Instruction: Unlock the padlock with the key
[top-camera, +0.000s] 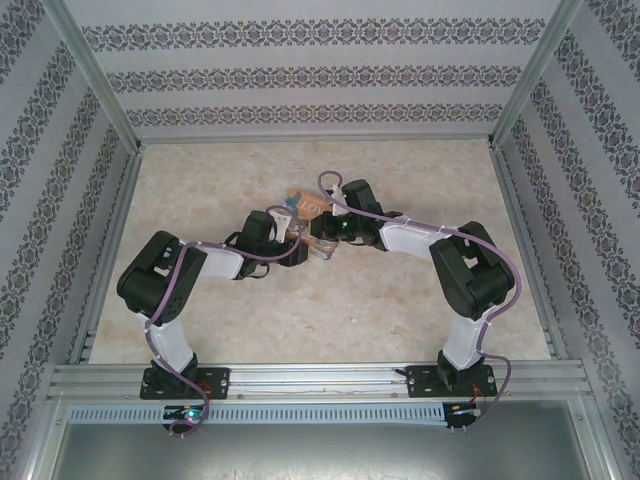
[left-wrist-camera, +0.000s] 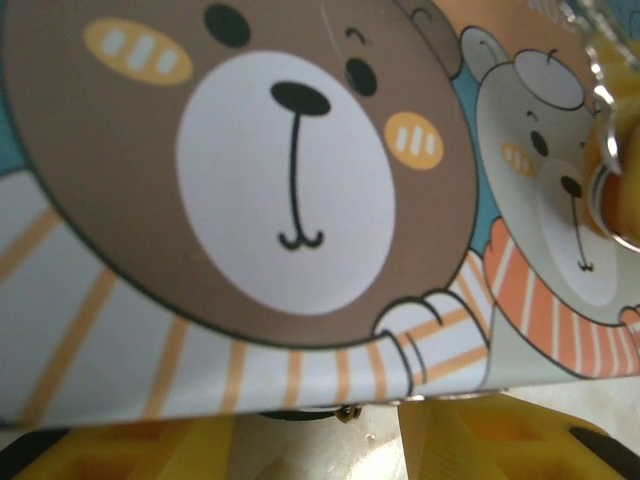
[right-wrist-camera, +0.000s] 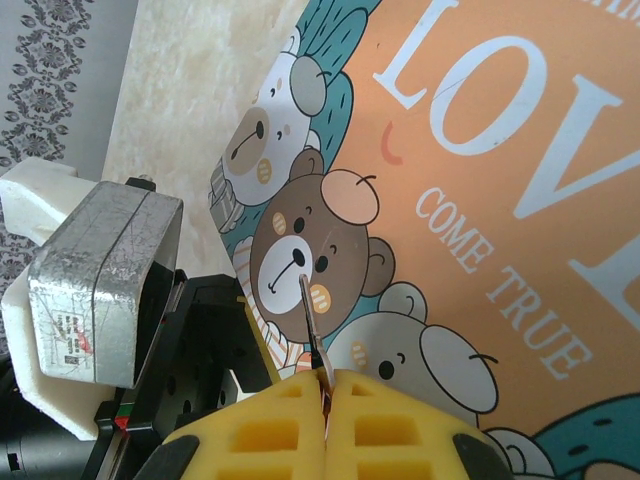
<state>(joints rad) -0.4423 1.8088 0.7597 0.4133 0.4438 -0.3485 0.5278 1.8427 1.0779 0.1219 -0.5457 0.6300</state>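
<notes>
Yellow-padded right gripper (right-wrist-camera: 325, 385) clenches thin silvery metal key (right-wrist-camera: 308, 318) blade-out, probably for insertion; left gripper (left-wrist-camera: 320, 440) hugs orange cartoon-bear box (left-wrist-camera: 290, 180), grip unclear.

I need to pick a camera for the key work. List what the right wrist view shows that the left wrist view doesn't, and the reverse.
Right wrist view: the right gripper shut on the key, the words LOVE COME TRUE on the box, the left arm, bare table. Left wrist view: the left gripper, its yellow fingers apart, and a blurred silvery loop at the right edge. Both: the brown bear printed on the box.
</notes>
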